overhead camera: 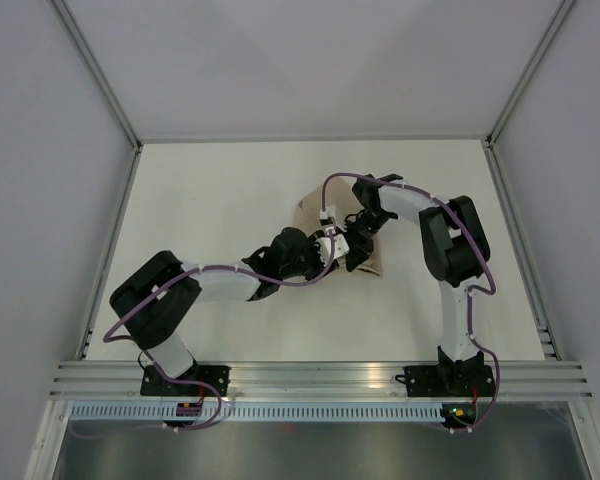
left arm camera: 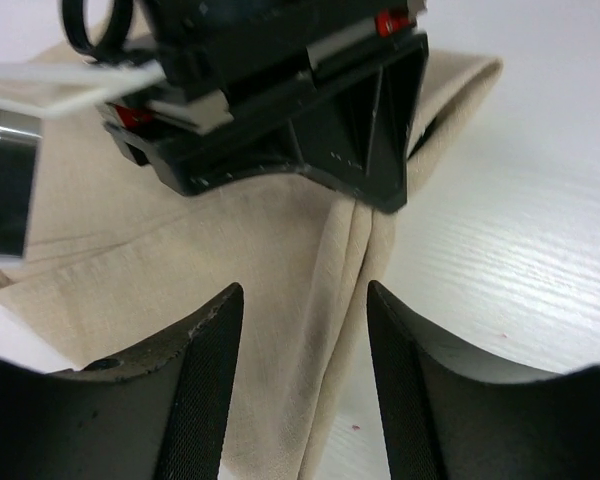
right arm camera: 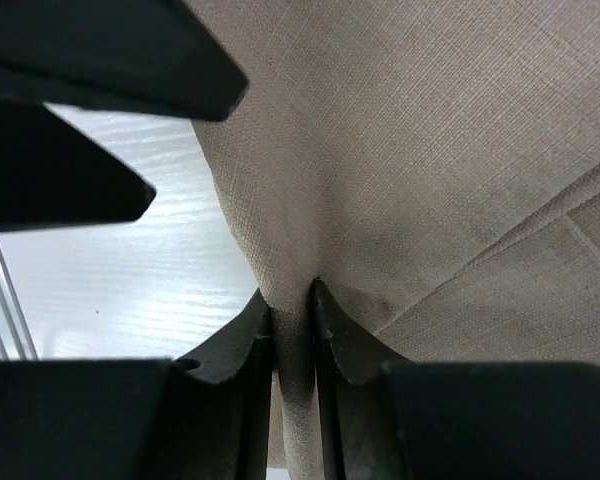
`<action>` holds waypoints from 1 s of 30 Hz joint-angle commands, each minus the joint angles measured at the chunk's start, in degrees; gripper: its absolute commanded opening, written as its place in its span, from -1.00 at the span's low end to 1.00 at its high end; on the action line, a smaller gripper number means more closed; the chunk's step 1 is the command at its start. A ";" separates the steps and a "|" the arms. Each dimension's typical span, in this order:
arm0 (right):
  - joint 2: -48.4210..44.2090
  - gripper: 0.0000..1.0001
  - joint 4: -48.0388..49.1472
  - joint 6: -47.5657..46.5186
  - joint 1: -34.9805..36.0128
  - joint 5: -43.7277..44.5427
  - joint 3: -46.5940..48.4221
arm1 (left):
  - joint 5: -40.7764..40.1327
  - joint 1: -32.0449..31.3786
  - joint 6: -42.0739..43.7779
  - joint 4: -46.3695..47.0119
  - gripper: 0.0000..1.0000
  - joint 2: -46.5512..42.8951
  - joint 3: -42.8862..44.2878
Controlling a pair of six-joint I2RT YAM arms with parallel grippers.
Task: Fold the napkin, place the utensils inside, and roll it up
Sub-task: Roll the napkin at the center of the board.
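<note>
Presently my right gripper (right arm camera: 292, 300) pinches the napkin (right arm camera: 430, 150) into a ridge running lengthwise between the spread fingers of my left gripper (left arm camera: 305, 300).

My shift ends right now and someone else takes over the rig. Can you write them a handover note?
Right gripper: shut on a raised pleat of the napkin.
Left gripper: open, fingers on either side of the same pleat, not gripping.
The napkin lies in creased layers, so folding is under way but not finished.
The knife shows in no view; it may be hidden.
Left to do: finish the fold, put the knife inside, roll up.
</note>
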 commanded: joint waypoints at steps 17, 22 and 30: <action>7.16 -0.87 -4.26 -3.46 -1.67 8.90 -0.76 | 4.43 -4.49 7.24 -6.25 0.23 8.09 7.12; 7.69 -0.88 -4.17 -3.11 -1.67 8.82 -0.32 | 2.05 -4.57 8.74 -6.16 0.23 10.73 8.00; 8.40 -0.89 -4.87 -3.37 -1.85 8.82 0.74 | 0.99 -4.57 11.37 -9.57 -0.03 12.84 9.93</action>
